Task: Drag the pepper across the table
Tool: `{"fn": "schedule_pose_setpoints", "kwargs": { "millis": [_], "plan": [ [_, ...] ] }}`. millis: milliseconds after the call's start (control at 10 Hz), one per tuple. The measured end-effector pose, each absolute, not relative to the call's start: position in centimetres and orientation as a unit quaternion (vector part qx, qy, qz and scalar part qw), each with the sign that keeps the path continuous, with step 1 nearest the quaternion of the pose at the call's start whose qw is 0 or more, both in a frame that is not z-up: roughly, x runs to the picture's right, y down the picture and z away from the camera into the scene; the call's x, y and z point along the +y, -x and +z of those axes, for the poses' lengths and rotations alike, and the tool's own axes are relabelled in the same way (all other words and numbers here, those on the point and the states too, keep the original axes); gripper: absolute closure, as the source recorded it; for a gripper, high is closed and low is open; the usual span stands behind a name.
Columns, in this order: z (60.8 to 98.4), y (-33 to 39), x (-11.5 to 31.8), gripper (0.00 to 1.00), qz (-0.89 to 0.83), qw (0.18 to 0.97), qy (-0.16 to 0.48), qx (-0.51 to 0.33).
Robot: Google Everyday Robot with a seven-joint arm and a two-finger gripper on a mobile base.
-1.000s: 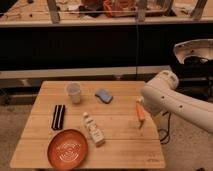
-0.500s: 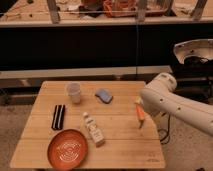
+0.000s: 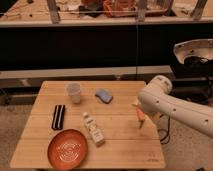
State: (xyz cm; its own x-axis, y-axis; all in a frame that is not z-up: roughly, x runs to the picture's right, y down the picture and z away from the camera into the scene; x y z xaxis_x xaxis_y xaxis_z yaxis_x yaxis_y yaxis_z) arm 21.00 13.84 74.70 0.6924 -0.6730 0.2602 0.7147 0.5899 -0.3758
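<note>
Slim orange tapered pepper [image 3: 140,119] sits by the square light bamboo-plank table [image 3: 115,145]'s right edge. Gripper [image 3: 137,106]'s at that same edge, partly tucked behind the white arm [image 3: 170,107], and it's spread open.

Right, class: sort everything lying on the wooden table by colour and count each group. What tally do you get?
Orange: 2, the plate and the pepper
Blue: 1, the sponge
Black: 1, the flat block
Pale or clear: 2, the cup and the bottle
Total: 6
The hand is partly hidden behind the white arm beside the pepper.
</note>
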Motion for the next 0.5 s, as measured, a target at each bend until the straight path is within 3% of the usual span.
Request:
{"fn": "schedule_pose_setpoints", "kwargs": {
  "millis": [500],
  "plan": [
    [77.2,-20.6,15.1,0.20,-0.424,0.875,0.226,-0.062]
  ]
}}
